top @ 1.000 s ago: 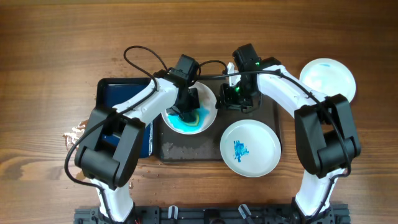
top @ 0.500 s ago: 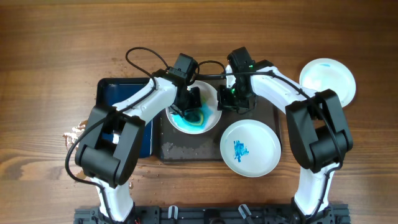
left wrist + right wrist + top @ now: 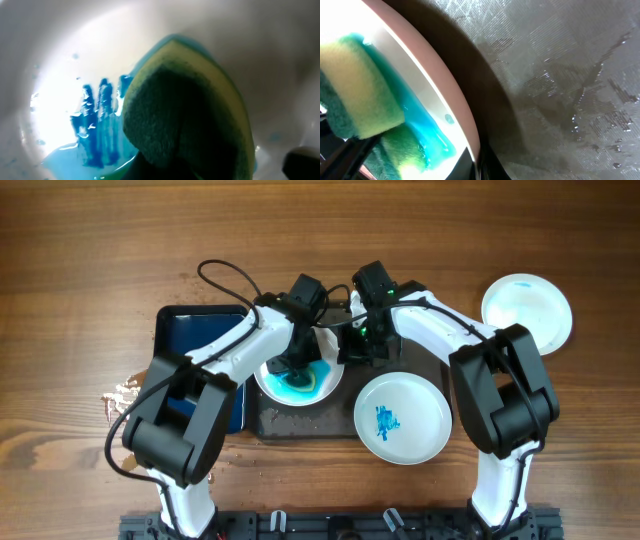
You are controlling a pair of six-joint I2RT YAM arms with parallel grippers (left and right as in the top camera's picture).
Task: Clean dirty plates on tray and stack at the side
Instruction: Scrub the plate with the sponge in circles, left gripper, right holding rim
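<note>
In the overhead view my left gripper (image 3: 296, 363) is shut on a yellow and green sponge (image 3: 190, 115) and presses it into a white plate (image 3: 322, 383) full of blue wash, at the back of the dark grey tray (image 3: 300, 422). Blue streaks (image 3: 95, 125) show beside the sponge. My right gripper (image 3: 352, 348) is shut on that plate's right rim (image 3: 445, 90), one finger on each side of it. A second plate (image 3: 402, 418) with a small blue smear lies on the tray's front right. A third plate (image 3: 527, 310) with a pale blue tint rests on the wood tabletop at the far right.
A smaller dark blue tray (image 3: 200, 345) sits against the grey tray's left side, partly under my left arm. Wet specks and small scraps (image 3: 122, 392) lie on the wood left of it. The grey tray's surface (image 3: 570, 75) is wet.
My right gripper moved left across the tray and shut on the rim of the plate being scrubbed. The left gripper shifted the sponge slightly inside that plate.
</note>
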